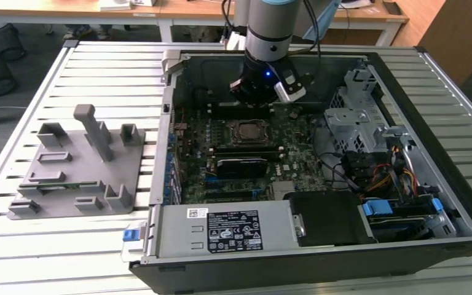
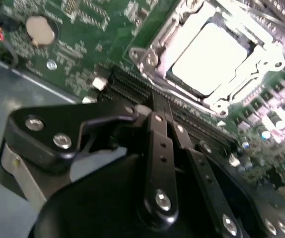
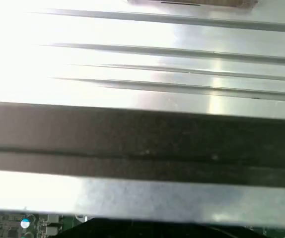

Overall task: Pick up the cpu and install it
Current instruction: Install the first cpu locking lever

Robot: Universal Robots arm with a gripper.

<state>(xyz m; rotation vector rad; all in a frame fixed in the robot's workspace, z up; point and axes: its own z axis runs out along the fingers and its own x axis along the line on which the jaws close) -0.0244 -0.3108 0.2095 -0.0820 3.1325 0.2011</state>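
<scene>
The cpu (image 2: 209, 59) lies flat inside the metal-framed socket (image 2: 147, 54) on the green motherboard, its silver top glaring brightly. In the exterior view the cpu (image 1: 247, 131) sits in the socket at the board's middle. My gripper (image 1: 255, 98) hangs above the board just behind the socket, inside the open computer case. In the second wrist view the gripper (image 2: 156, 110) points its black fingers (image 2: 158, 144) at the socket's near edge. They stand close together with nothing between them.
The open computer case (image 1: 432, 246) lies on a slatted metal table (image 1: 96, 67). A grey fixture (image 1: 80, 160) with upright blocks stands on the exterior view's left. Cables and a drive cage (image 1: 359, 123) crowd the case's right side. The case's black wall (image 3: 142, 144) shows in the first wrist view.
</scene>
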